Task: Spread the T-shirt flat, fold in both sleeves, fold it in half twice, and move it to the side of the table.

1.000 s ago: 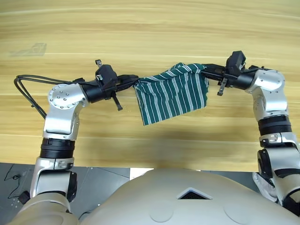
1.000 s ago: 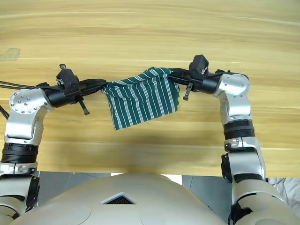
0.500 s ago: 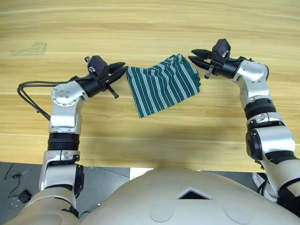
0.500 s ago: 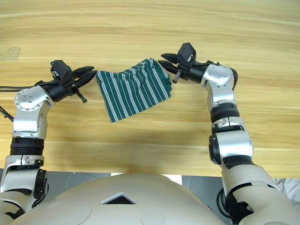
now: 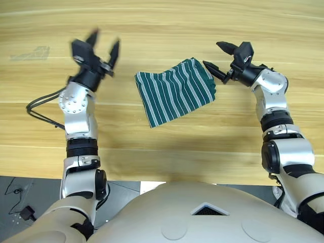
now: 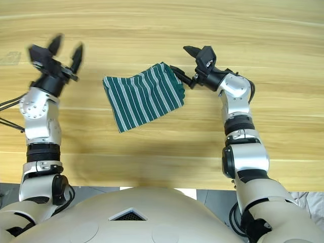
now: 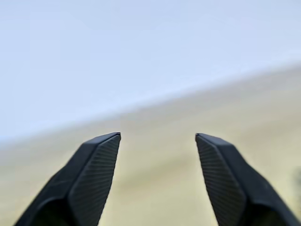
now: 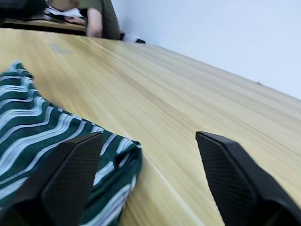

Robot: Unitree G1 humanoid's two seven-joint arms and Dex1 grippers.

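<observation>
Folds look done: T-shirt (image 5: 174, 91) lies as a compact packet on the surface (image 5: 202, 20) between the arms, left fingers (image 7: 94, 174) wide apart, empty, well clear, right fingers (image 8: 70, 179) wide apart, empty, just beside its corner, so the shift to the side looks outstanding.

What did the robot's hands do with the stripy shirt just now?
The left gripper and right gripper both let go of the T-shirt. The left swung away toward the far side of the table; the right moved slightly farther out beside the shirt. Both are open. The shirt stayed folded.
</observation>
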